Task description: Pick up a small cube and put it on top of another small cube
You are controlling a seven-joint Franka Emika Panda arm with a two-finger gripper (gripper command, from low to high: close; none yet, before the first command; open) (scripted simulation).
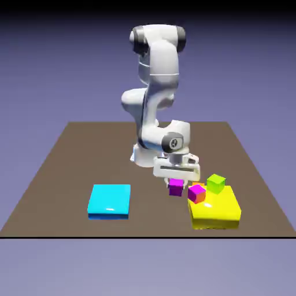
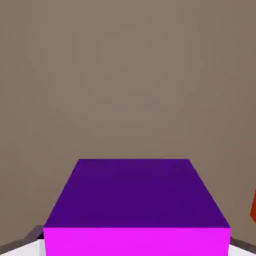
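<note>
The small cube point(image 1: 176, 188) is all magenta with darker purple sides. It is low over the brown table, just left of a yellow block in the exterior view, and I cannot tell whether it touches the table. My gripper point(image 1: 176, 182) comes down on it from above and is shut on it. The same cube point(image 2: 136, 210) fills the lower middle of the hand view, and a pale grey fingertip point(image 2: 22, 246) shows at each bottom corner beside it. Another small cube point(image 1: 196, 193), magenta on top with an orange side, rests on the yellow block's near left corner.
The yellow block point(image 1: 215, 213) also carries a lime-green cube point(image 1: 216, 183) toward its back. A flat cyan block point(image 1: 109, 200) lies on the table at the exterior view's left. An orange sliver point(image 2: 253, 210) shows at the hand view's right edge.
</note>
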